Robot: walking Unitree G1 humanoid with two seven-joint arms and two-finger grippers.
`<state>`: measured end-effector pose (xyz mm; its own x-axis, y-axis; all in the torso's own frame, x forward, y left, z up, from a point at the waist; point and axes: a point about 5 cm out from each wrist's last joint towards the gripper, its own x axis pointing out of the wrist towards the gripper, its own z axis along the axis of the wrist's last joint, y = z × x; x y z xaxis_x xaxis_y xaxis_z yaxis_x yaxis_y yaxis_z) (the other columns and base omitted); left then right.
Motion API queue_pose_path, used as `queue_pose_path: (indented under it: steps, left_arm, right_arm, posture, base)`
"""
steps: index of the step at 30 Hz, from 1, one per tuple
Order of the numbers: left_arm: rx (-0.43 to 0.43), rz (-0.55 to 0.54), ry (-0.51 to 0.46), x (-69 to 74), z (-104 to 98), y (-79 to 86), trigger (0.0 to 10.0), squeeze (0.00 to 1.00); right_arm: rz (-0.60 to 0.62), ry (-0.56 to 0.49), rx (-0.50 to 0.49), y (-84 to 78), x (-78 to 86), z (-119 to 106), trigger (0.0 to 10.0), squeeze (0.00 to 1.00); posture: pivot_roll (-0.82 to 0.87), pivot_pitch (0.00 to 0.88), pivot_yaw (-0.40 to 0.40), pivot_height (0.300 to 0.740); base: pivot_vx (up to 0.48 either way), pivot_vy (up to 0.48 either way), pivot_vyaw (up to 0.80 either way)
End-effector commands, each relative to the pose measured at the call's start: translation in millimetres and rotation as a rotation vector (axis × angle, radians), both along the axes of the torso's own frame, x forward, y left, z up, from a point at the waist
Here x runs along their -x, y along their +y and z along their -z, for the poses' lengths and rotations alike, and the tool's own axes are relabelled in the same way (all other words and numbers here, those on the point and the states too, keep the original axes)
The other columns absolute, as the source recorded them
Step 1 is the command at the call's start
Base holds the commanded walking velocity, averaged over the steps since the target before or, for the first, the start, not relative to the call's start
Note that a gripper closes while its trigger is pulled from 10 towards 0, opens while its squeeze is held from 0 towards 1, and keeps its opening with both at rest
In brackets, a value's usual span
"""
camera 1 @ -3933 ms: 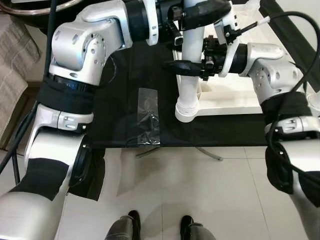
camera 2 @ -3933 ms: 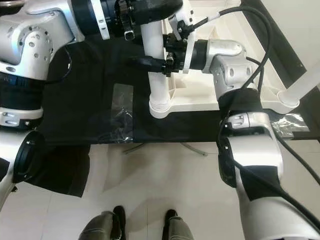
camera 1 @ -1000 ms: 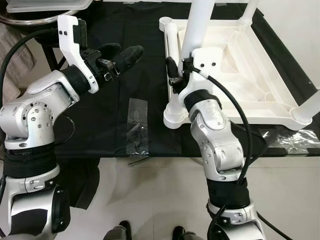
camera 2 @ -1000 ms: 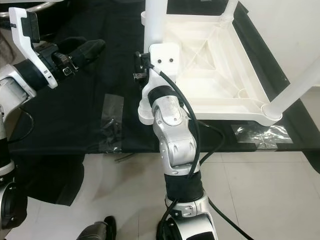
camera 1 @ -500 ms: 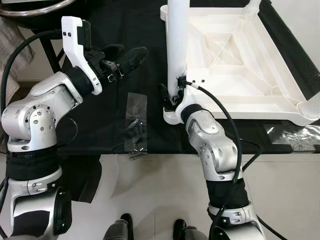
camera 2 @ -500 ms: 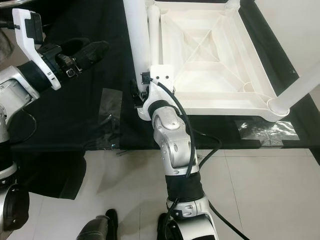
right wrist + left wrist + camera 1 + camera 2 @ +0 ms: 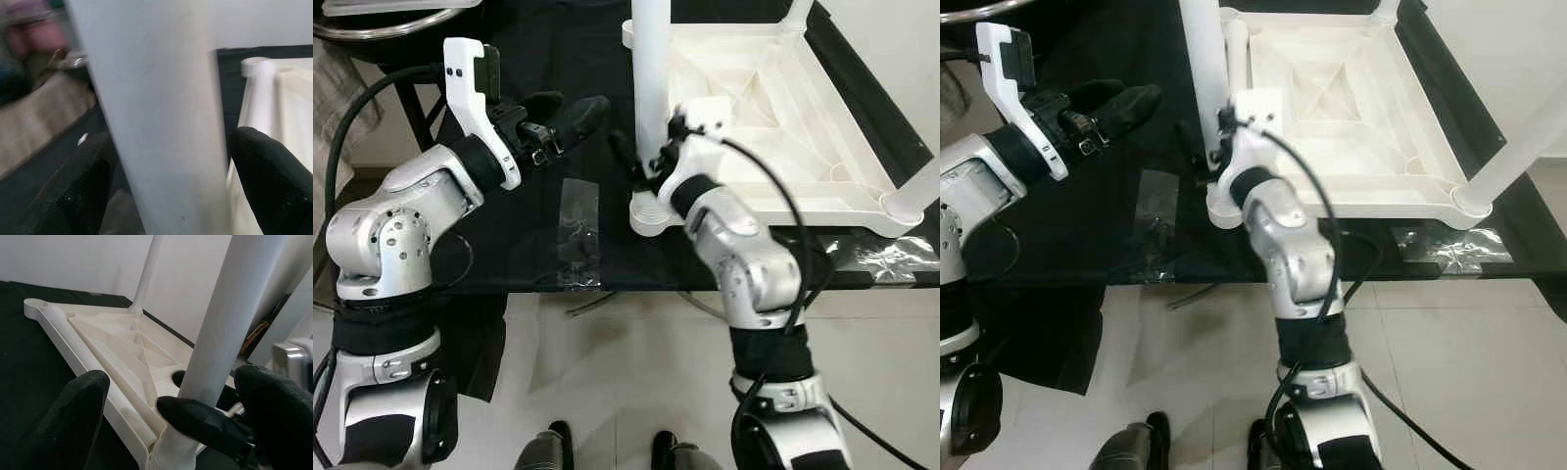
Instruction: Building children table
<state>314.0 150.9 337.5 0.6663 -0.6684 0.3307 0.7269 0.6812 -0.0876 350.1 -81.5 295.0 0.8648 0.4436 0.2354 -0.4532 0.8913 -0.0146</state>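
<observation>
In the left eye view, centre top, the upturned white tabletop [image 7: 773,117] lies on the black counter [image 7: 538,127] with three legs visible; the right claw [image 7: 641,162] is open around the near leg [image 7: 652,88]. The left claw [image 7: 570,110], upper left, hangs clear of it. In the left wrist view its fingers [image 7: 73,416] are spread apart.

This looks like a plain indoor room set up for trials rather than a lived-in home. The floor is pale glossy square tiles [image 7: 636,382] in the lower part of the frame. A bench draped in black cloth [image 7: 538,250] crosses the middle, with strips of clear shiny tape [image 7: 579,235] stuck on it. A bare white wall [image 7: 1518,59] fills the upper right, and a round metal rim [image 7: 372,24] shows at the upper left.
</observation>
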Motion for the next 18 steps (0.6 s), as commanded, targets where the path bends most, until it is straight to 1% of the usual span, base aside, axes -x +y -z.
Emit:
queue_pose_path:
  steps: [1,2,3,4,5,6,8,13,14,15,17,18]
  left_arm:
    - [-0.003,0.012,-0.012,4.3,0,-2.2,10.0,0.0]
    - [-0.002,0.012,-0.012,4.7,0,-2.3,10.0,0.0]
    - [-0.002,0.012,-0.012,4.7,0,-2.3,10.0,0.0]
    - [-0.002,0.011,-0.012,5.5,0,-2.2,10.0,0.0]
    - [-0.002,0.01,-0.012,5.7,0,-2.2,10.0,0.0]
    - [-0.002,0.01,-0.012,5.7,0,-2.2,10.0,0.0]
    - [-0.005,0.006,-0.013,6.0,-1,-1.7,10.0,0.0]
    - [-0.005,0.004,-0.014,7.1,-2,-1.7,10.0,0.0]
    - [-0.005,0.002,-0.012,7.8,-1,-1.6,10.0,0.0]
    - [-0.005,0.002,-0.012,7.8,-1,-1.6,10.0,0.0]
    - [-0.007,0.001,-0.01,8.8,-1,-1.5,10.0,0.0]
    - [-0.007,0.001,-0.01,8.8,-1,-1.5,10.0,0.0]
  right_arm:
    - [-0.032,-0.028,-0.005,-2.6,-2.3,-6,10.0,0.0]
    - [-0.049,-0.046,0.016,-6.4,-5.5,-11,10.0,0.0]
    - [-0.049,-0.046,0.016,-6.4,-5.5,-11,10.0,0.0]
    - [-0.108,-0.071,0.048,-12.4,-11.7,-20,10.0,0.0]
    - [-0.123,-0.079,0.058,-14.6,-13.6,-23,10.0,0.0]
    - [-0.123,-0.079,0.058,-14.6,-13.6,-23,10.0,0.0]
    - [-0.274,-0.055,0.033,-19.3,-20.0,-30,10.0,0.0]
    - [-0.344,-0.076,0.061,-25.3,-24.7,-37,10.0,0.0]
    - [-0.408,-0.087,0.068,-27.0,-27.9,-43,10.0,0.0]
    - [-0.408,-0.087,0.068,-27.0,-27.9,-43,10.0,0.0]
    - [-0.486,-0.098,0.061,-25.9,-27.8,-50,10.0,0.0]
    - [-0.486,-0.098,0.061,-25.9,-27.8,-50,10.0,0.0]
  posture:
    - [0.11,0.271,-0.009,0.74]
    - [0.11,0.271,-0.009,0.74]
    - [0.11,0.271,-0.009,0.74]
    - [0.12,0.274,-0.009,0.74]
    - [0.12,0.274,-0.009,0.74]
    - [0.12,0.274,-0.009,0.74]
    - [0.12,0.276,-0.011,0.74]
    - [0.13,0.283,-0.014,0.74]
    - [0.13,0.287,-0.014,0.74]
    - [0.13,0.287,-0.014,0.74]
    - [0.14,0.294,-0.016,0.74]
    - [0.14,0.294,-0.016,0.74]
  base:
    - [0.0,0.0,0.0]
    - [0.0,0.0,0.0]
    - [0.0,0.0,0.0]
    - [0.0,0.0,0.0]
    - [0.0,0.0,0.0]
    - [0.0,0.0,0.0]
    - [0.0,0.0,0.0]
    - [0.0,0.0,0.0]
    - [0.0,0.0,0.0]
    - [0.0,0.0,0.0]
    - [0.0,0.0,0.0]
    - [0.0,0.0,0.0]
